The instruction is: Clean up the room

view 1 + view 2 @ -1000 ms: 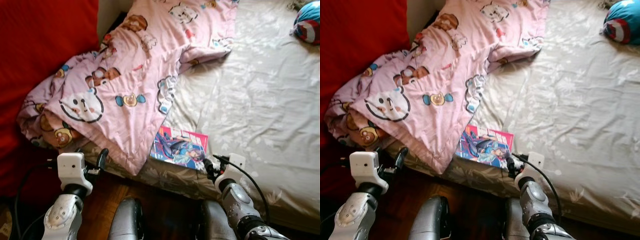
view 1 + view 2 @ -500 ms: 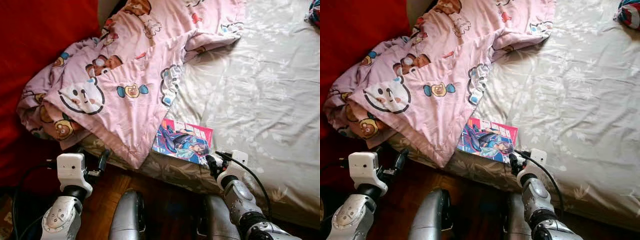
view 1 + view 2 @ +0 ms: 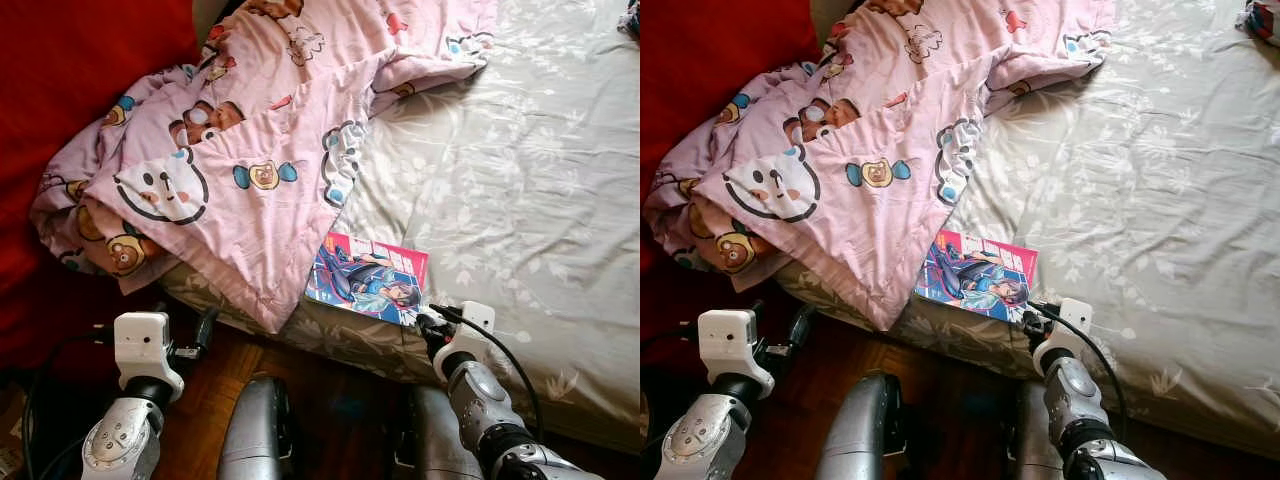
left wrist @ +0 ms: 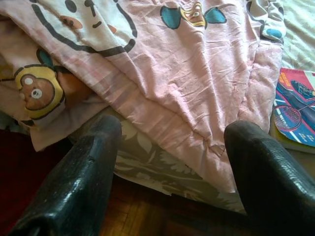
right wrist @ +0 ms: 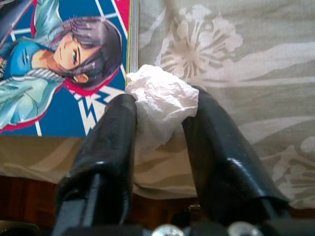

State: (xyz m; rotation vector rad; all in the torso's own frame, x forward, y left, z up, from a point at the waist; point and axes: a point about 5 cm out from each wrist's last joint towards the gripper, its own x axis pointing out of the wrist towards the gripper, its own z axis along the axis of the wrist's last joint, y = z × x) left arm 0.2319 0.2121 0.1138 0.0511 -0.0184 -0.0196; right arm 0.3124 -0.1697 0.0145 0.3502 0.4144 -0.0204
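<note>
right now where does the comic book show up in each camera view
Left eye view: the comic book lies near the bed's front edge, just ahead of the right gripper.
Right eye view: same place, lower middle.
Left wrist view: one corner at the picture's edge, beside the pink blanket.
Right wrist view: its cover lies behind the crumpled tissue held in the right gripper.
Shared landmark: the flowered bed sheet.

The right gripper (image 5: 160, 115) has edged down — toward the bed.
</note>
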